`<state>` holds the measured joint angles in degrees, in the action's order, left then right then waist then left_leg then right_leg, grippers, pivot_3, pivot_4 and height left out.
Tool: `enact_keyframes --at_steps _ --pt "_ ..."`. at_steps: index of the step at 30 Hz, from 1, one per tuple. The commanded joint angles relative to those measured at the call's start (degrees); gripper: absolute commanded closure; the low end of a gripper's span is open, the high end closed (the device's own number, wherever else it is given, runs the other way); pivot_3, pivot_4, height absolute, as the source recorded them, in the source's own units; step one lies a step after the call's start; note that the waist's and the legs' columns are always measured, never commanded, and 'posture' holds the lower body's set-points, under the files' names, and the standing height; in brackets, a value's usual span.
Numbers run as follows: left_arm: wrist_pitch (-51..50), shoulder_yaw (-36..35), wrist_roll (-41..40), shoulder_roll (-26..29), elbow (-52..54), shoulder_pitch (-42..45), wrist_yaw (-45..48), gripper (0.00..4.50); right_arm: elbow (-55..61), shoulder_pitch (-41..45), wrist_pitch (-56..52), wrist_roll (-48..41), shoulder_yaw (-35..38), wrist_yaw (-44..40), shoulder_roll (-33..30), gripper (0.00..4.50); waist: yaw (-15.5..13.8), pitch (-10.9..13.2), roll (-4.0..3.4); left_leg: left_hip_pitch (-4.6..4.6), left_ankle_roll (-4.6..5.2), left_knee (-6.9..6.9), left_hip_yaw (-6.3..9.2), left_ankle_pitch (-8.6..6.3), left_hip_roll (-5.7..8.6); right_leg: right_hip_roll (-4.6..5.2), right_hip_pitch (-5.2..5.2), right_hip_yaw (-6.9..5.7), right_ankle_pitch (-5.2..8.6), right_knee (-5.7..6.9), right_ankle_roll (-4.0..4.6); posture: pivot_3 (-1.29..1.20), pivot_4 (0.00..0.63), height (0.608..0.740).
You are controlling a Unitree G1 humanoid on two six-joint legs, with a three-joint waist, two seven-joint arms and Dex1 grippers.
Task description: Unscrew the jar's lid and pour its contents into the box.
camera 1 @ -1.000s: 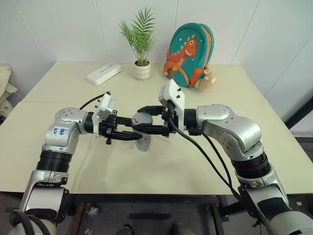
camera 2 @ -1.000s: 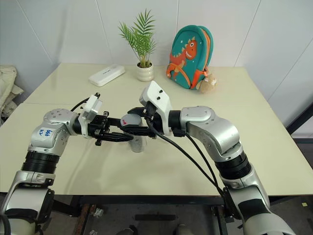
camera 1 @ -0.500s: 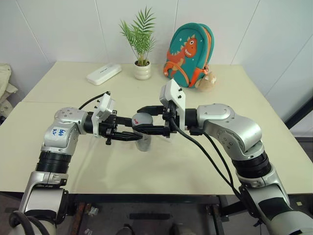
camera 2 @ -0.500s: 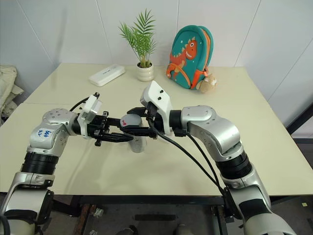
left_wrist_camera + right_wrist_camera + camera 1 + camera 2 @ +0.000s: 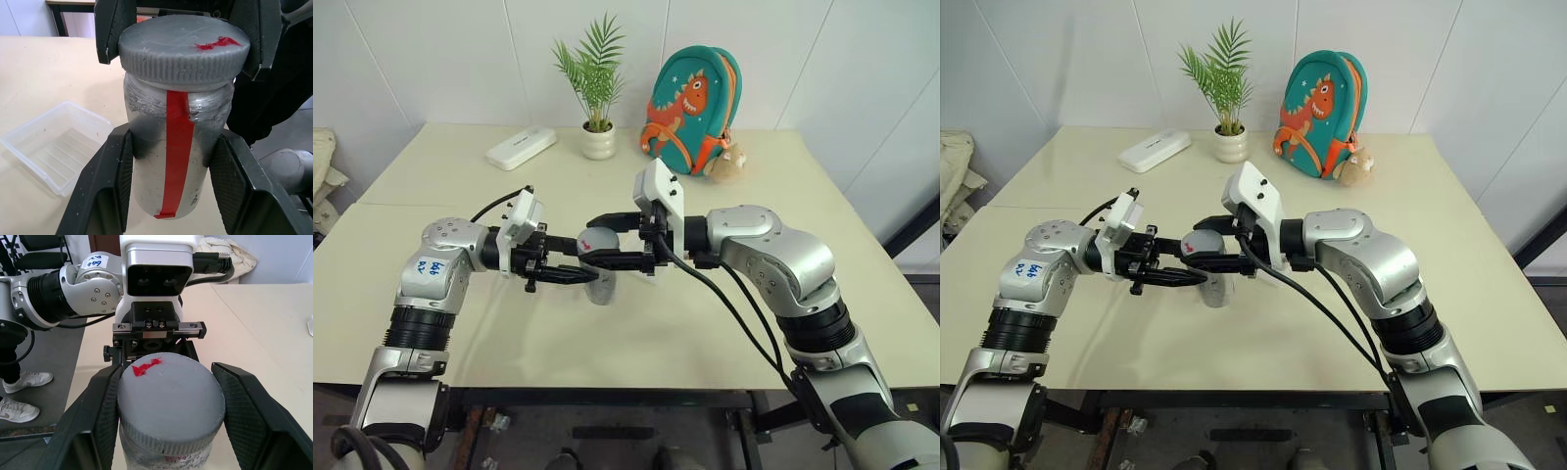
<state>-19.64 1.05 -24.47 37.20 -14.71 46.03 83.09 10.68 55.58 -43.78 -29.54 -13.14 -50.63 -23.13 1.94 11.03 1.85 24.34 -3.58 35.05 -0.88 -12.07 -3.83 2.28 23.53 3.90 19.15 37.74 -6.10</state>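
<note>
The silvery-grey jar with a red stripe down its side hangs upright above the table. My left gripper is shut on the jar's body, one finger on each side. The grey lid with a small red mark sits on the jar. My right gripper reaches in from the opposite side and is shut on the lid's rim. The clear, shallow box lies on the table beside and below the jar. The contents are hidden inside the jar.
At the back of the table stand a white plant pot, a flat white case and a teal dinosaur backpack with a small plush toy. The table's front edge runs below my arms.
</note>
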Motion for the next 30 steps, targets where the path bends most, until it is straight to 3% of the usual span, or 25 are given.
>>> enact_keyframes --at_steps 1,30 --pt "-1.34 3.86 1.59 0.65 0.64 -3.33 2.17 2.63 1.62 4.91 6.53 1.10 6.40 1.38 -0.72 1.96 0.01 0.00 0.00 0.00 0.00 0.00 0.00 0.00 0.00 0.00 0.00 0.00 0.00 0.00 0.00 0.00 0.150 0.740" --pt "0.74 4.26 1.82 0.81 1.02 -5.63 2.12 2.63 1.70 5.08 7.87 -0.29 8.77 0.24 -1.04 1.96 0.00 0.00 0.00 0.00 0.00 0.00 0.00 0.00 0.00 0.00 0.00 0.00 0.00 0.00 0.00 0.00 0.150 0.740"
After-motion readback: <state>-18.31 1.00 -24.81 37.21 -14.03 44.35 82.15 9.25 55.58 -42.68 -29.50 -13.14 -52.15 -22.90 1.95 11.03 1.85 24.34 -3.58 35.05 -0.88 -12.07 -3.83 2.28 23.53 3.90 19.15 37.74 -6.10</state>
